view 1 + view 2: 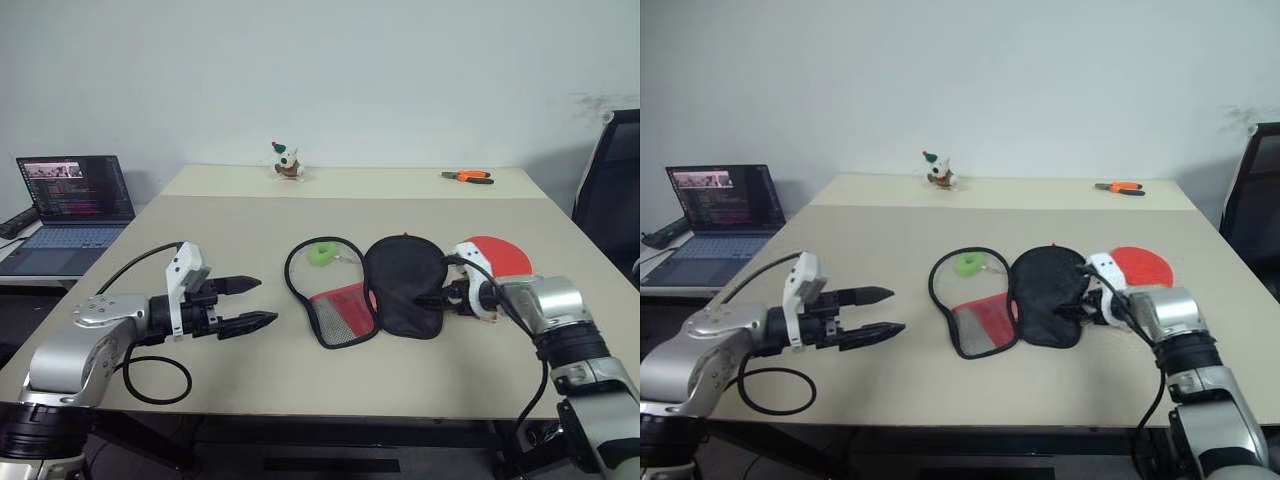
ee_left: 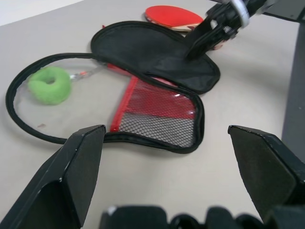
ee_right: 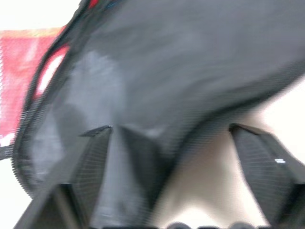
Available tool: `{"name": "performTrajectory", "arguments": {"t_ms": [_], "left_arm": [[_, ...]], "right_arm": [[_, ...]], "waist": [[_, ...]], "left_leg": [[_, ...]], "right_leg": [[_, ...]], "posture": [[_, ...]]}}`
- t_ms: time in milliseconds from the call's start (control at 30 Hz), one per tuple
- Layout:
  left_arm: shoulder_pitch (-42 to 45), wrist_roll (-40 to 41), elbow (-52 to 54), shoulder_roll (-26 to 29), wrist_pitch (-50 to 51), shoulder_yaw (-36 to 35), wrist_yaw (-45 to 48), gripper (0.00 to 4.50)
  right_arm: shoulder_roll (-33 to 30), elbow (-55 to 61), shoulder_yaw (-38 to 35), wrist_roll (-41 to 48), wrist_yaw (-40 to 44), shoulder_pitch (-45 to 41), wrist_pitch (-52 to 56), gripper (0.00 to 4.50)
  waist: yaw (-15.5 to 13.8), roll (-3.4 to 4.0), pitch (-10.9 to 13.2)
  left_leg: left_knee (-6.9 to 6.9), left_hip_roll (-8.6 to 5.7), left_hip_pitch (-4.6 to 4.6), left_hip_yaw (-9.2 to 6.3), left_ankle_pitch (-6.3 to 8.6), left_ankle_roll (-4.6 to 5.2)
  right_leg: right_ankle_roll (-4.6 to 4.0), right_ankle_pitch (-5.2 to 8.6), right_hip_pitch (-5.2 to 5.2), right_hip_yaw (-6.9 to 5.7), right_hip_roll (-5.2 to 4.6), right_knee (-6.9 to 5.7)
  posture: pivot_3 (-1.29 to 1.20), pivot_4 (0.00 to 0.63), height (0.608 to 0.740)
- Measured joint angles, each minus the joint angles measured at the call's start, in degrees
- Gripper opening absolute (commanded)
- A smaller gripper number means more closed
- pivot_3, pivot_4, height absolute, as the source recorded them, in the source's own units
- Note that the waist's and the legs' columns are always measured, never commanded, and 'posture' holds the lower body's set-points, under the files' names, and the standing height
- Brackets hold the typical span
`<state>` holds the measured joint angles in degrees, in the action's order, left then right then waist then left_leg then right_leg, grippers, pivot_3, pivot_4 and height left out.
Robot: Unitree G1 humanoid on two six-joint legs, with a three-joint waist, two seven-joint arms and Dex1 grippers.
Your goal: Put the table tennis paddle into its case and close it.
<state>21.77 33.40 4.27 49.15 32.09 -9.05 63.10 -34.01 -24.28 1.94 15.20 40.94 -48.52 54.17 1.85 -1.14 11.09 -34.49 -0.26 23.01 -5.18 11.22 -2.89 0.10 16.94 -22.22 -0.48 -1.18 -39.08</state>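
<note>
The case (image 1: pixel 405 285) lies open in the middle of the table, its black flap spread to the right. Its left half (image 1: pixel 340 312) has a red mesh pocket and holds a small green ring (image 1: pixel 322 253). The table tennis paddle (image 1: pixel 500 255) lies red face up just right of the case, its handle hidden behind my right hand. My right gripper (image 1: pixel 436 296) is open at the black flap's right edge, with the fabric lying between and under its fingers (image 3: pixel 95 157). My left gripper (image 1: pixel 262 302) is open, level above the table to the left of the case and apart from it.
An open laptop (image 1: pixel 75 200) stands on a lower desk at the far left. A small toy figure (image 1: pixel 287 160) and orange pliers (image 1: pixel 467 177) lie near the table's far edge. A black chair (image 1: pixel 615 190) stands at the right.
</note>
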Motion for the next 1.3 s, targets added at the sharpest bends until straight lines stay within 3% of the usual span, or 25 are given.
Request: {"name": "performTrajectory", "arguments": {"t_ms": [133,267,500,767,1033,1133,1300], "left_arm": [[0.2,0.0,0.0,-0.2,0.0,0.1,-0.3,4.5],[1.5,-0.5,-0.1,-0.9,0.0,1.3,-0.4,4.5],[5.9,-1.7,-2.0,-1.2,-0.4,3.5,1.3,4.5],[7.1,-3.1,-4.0,-1.2,-1.6,4.3,2.8,4.5],[7.1,-3.3,-4.2,-1.7,-2.5,4.4,2.8,4.5],[7.1,-3.4,-4.4,-1.7,-2.7,4.3,2.9,4.5],[6.9,-3.4,-4.4,-1.7,-2.9,4.3,2.8,4.5]], "right_arm": [[-0.7,1.7,-5.3,0.0,-4.6,0.0,-0.1,4.47],[-0.1,1.7,-11.1,-1.7,-14.5,1.6,-2.8,4.47],[4.0,1.4,-15.0,-5.0,-28.5,5.2,-3.5,4.47],[9.4,3.2,-17.9,-4.4,-33.7,6.6,0.2,4.47],[10.0,-1.0,-17.6,-5.1,-34.4,4.6,-2.5,4.47],[9.8,-5.3,-17.0,-6.0,-34.4,3.1,-6.0,3.91],[9.6,-9.4,-16.2,-6.9,-34.0,1.6,-9.5,2.21]], "waist": [[0.1,0.0,0.0],[0.0,-0.01,0.0],[0.1,0.0,0.0],[0.2,0.0,0.0],[0.3,-0.01,0.0],[0.5,-0.03,0.0],[0.5,-0.05,0.0]], "left_leg": [[0.0,0.0,-0.02,0.06,0.0,0.0],[0.0,-0.02,-0.01,0.04,0.0,0.0],[0.01,-0.04,-0.03,0.19,0.0,0.0],[0.01,-0.02,-0.04,0.2,0.0,0.01],[-0.03,-0.03,-0.09,0.26,0.01,0.02],[-0.13,-0.03,-0.11,0.28,0.01,0.02],[-0.27,-0.01,-0.11,0.36,0.01,0.03]], "right_leg": [[-0.07,-0.04,0.0,0.0,0.0,-0.01],[-0.14,-0.08,0.01,0.02,0.0,0.0],[-0.16,-0.09,-0.03,0.03,0.03,-0.04],[-0.15,-0.09,-0.02,0.04,0.05,-0.07],[-0.13,-0.11,0.01,0.07,0.06,-0.06],[-0.09,-0.13,0.05,0.09,0.06,-0.06],[0.03,-0.2,0.09,0.19,0.07,-0.06]], "posture": [[0.0,0.15,0.74],[0.0,0.15,0.74],[0.0,0.15,0.74],[0.0,0.15,0.74],[0.0,0.15,0.74],[0.0,0.15,0.74],[0.0,0.15,0.74]]}}
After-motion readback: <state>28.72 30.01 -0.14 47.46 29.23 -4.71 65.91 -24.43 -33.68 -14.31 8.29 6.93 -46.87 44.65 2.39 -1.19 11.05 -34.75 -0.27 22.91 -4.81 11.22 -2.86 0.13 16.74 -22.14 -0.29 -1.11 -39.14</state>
